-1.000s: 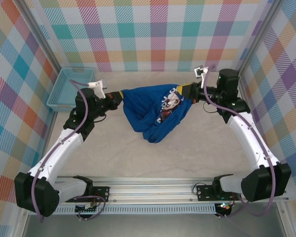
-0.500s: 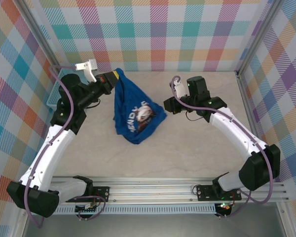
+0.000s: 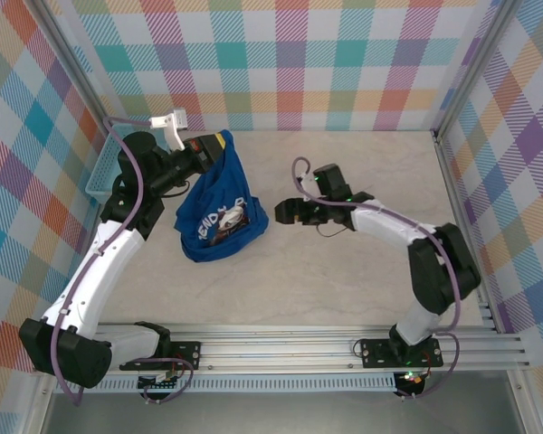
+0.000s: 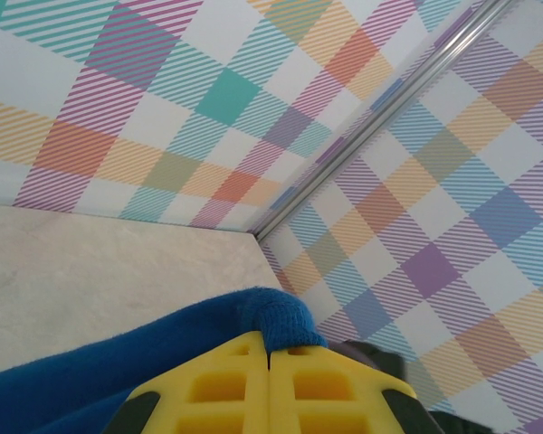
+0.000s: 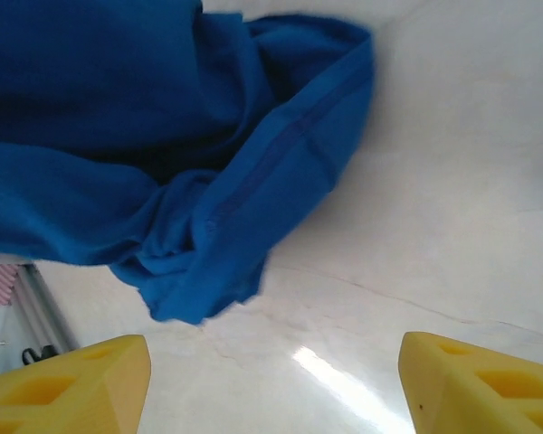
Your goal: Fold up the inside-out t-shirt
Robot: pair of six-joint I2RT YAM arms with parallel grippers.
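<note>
Since a second ago the right fingers (image 3: 287, 212) have let go of the t-shirt (image 3: 219, 215) and swung in toward the middle of the worktop (image 3: 371, 280), while the left fingers (image 3: 219, 142) have carried their corner up to the far left, so the cloth no longer spans between the arms. Now the left fingers are pressed fully together on a small nub of blue hem, and the shirt hangs from them with its lower part heaped on the worktop, print facing up. The right fingers stand wide apart with nothing between them, just beside the heap's right edge. The likeliest trouble is that single small pinch: a tug or swing could pull the hem free and drop the whole shirt in a pile. A low grab by the right fingers into the bunched folds could also catch several layers at once and twist the garment. The left arm has little room, with the back wall (image 3: 290, 90) close behind and the basket (image 3: 97, 183) at its side; the centre, right and near parts of the worktop lie bare for spreading.
</note>
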